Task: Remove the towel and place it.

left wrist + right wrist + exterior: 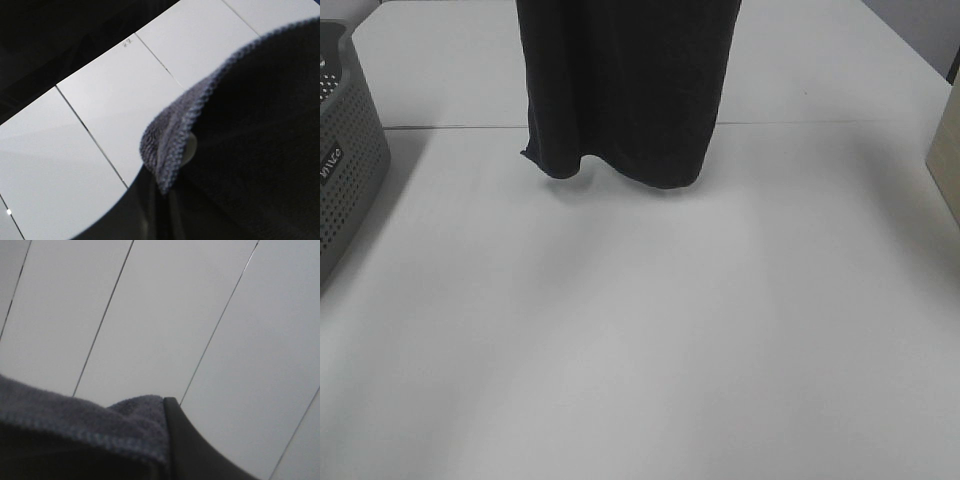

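Note:
The dark navy-black towel (620,90) hangs down from above the top of the exterior high view, over the far middle of the white table (640,330). Its lower hem curls just over the tabletop. Neither gripper shows in that view. In the left wrist view the towel fills the right side and its hemmed corner runs down to the left gripper's shut fingers. In the right wrist view the towel's corner (125,425) lies against one dark finger (187,450) of my right gripper (162,460), which is shut on it.
A grey perforated basket (345,160) stands at the table's left edge. A pale box (948,160) sits at the right edge. A seam (820,122) crosses the table behind the towel's hem.

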### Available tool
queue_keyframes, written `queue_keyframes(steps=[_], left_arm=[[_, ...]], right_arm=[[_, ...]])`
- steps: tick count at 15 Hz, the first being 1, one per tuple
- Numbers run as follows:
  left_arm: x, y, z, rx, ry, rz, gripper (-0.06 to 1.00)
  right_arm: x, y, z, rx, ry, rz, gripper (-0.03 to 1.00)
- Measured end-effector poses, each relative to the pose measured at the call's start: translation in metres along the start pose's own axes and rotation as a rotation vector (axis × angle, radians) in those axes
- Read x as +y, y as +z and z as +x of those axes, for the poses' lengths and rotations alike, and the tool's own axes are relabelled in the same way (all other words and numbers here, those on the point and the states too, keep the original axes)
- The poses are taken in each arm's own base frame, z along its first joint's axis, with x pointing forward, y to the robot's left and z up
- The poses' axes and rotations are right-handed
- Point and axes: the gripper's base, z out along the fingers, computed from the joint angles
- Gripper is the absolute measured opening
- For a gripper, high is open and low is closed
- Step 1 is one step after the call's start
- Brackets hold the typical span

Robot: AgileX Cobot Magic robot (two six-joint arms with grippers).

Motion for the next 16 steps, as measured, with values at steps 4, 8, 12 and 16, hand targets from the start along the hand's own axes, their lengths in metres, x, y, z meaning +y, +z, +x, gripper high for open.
queue_keyframes(steps=[4,8,12,16], left_arm=[[0.002,0.015,0.042,0.028,-0.258,-0.068,0.0],[-0.002,0.032,0.056,0.0,-0.27,-0.099,0.0],[-0.005,0.051,0.07,-0.053,-0.258,-0.138,0.0],[-0.012,0.066,0.092,-0.069,-0.229,-0.136,0.0]], right_arm=[[-0.001,0.027,0.03,-0.019,0.179,-0.017,0.01],[0.002,0.046,0.033,-0.064,0.202,-0.014,0.01],[0.004,0.062,0.035,-0.11,0.203,-0.011,0.01],[-0.011,0.072,0.039,-0.154,0.192,0.024,0.01]])
